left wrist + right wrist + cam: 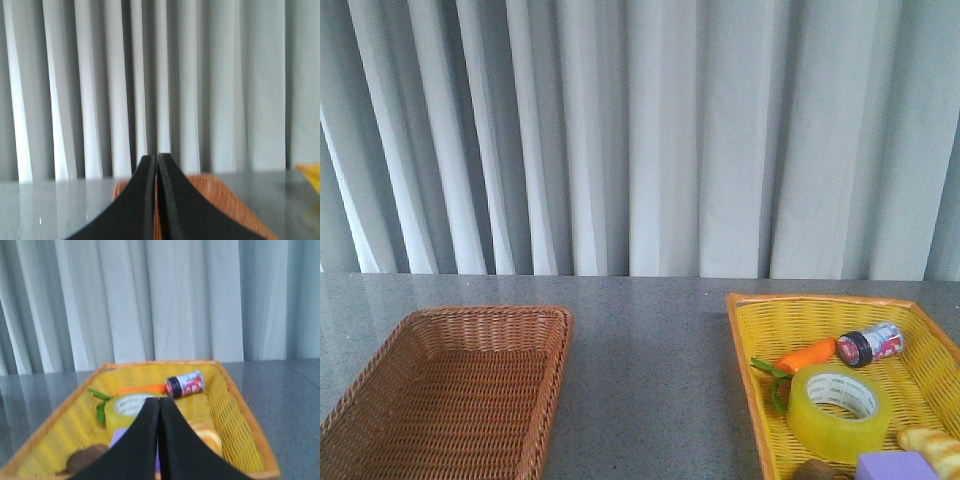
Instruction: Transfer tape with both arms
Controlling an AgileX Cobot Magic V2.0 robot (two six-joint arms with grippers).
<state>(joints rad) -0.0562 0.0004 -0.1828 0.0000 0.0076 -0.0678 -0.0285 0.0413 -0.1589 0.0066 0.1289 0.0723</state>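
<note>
The yellow tape roll (835,411) lies flat in the yellow basket (750,345) at the front right, white core up. It also shows in the right wrist view (125,410), just beyond my right gripper (159,400), which is shut and empty, above the basket's near end. My left gripper (156,157) is shut and empty, with the brown wicker basket (215,192) beyond it. Neither arm shows in the front view.
The brown wicker basket (460,400) stands at the front left, nothing in it. The yellow basket also holds a toy carrot (805,355), a small dark-lidded jar (870,344), a bread piece (932,445), a purple block (895,466) and a brown item (812,470). Grey curtains hang behind the table.
</note>
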